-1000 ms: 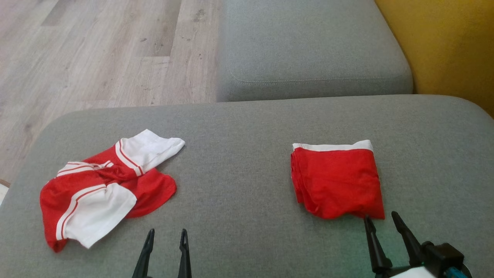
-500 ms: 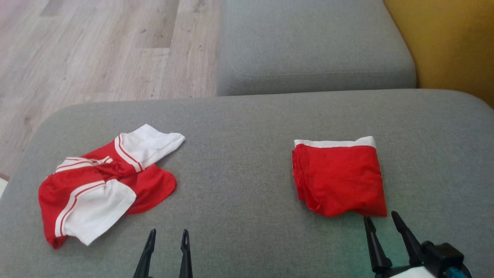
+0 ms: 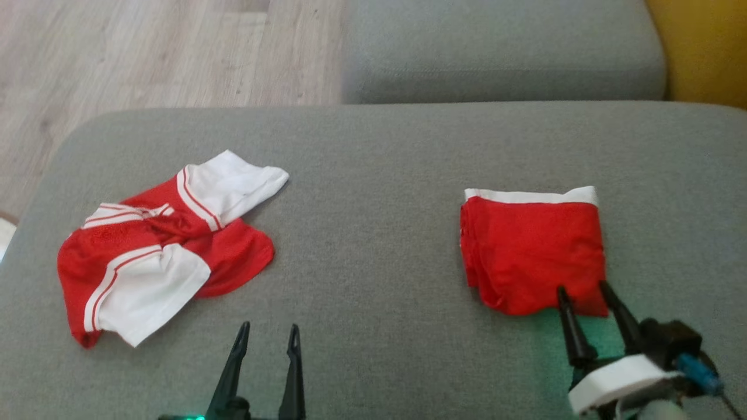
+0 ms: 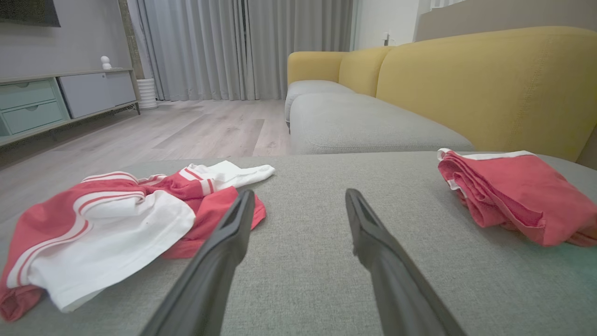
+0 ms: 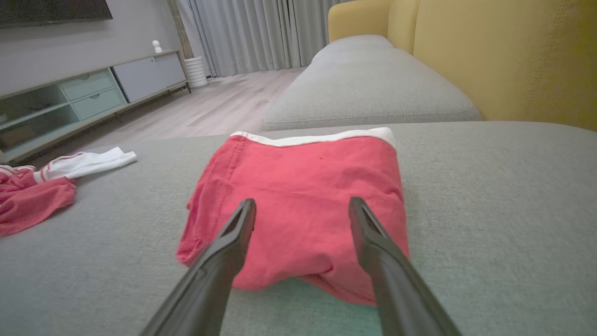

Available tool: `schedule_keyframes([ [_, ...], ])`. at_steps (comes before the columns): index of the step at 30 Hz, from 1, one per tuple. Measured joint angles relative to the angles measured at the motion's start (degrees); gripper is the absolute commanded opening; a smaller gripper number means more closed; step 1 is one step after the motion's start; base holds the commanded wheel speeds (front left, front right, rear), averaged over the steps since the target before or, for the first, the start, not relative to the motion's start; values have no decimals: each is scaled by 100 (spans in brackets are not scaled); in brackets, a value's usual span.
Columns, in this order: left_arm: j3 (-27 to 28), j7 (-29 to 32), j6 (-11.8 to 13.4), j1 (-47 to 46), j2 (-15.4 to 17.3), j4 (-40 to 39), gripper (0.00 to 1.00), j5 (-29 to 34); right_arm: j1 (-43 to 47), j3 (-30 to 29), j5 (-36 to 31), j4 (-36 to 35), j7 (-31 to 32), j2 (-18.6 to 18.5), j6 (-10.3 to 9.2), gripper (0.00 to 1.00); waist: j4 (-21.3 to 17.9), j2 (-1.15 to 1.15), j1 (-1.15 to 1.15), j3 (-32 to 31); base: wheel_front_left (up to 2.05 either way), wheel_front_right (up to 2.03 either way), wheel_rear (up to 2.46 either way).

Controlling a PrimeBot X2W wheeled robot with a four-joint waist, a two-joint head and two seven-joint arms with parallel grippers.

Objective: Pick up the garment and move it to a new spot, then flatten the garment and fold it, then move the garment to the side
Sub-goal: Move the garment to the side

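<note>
Well, I am looking down on the grey sofa seat point(image 3: 373, 233), where two garments are lying well apart. The folded red garment point(image 3: 534, 251), which I am taking as the task's piece, is sitting toward the right edge, nearer the near edge than the far one, with its white waistband turned to the far edge. The right jaws are standing released and are gripping nothing, their tips poised over the garment's near hem. I cannot tell whether they are touching the cloth.

That line-up is making sense to me. The stack is looking squared off, so I am judging the folding done and the shift to the side as the step in hand. A pinch through the near hem would be catching all the layers at once.

The crumpled red-and-white garment point(image 3: 146, 245) is lying bunched near the left edge, one white end pointing toward the far edge. The left jaws are also released and empty, hovering over bare cushion by the near edge, beside that heap but apart from it. I am guessing they are parked clear of the right arm's work.

As for containers, both pieces are resting straight on the cushion. The cabinet point(image 5: 93, 88) across the room is showing closed drawers, their contents hidden.
</note>
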Motion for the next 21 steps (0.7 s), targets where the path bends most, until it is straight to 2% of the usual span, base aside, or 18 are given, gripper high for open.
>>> schedule_keyframes([
  [4,-98,0,2,-136,-2,1,100,-1,-426,-76,89,505,5,-148,0,100,92,0,0,199,0,0,0],
  [9,-146,0,13,-377,-8,0,100,-64,-1087,-360,90,1103,396,-304,0,100,184,0,0,483,0,0,0],
  [16,-266,0,51,-698,-16,-5,100,-118,-1860,-994,-147,1640,948,-476,0,100,285,0,0,904,0,0,0],
  [21,-289,0,82,-909,-21,-4,100,-119,-2040,-1349,-259,1771,1216,-479,0,100,362,0,0,1108,0,0,0],
])
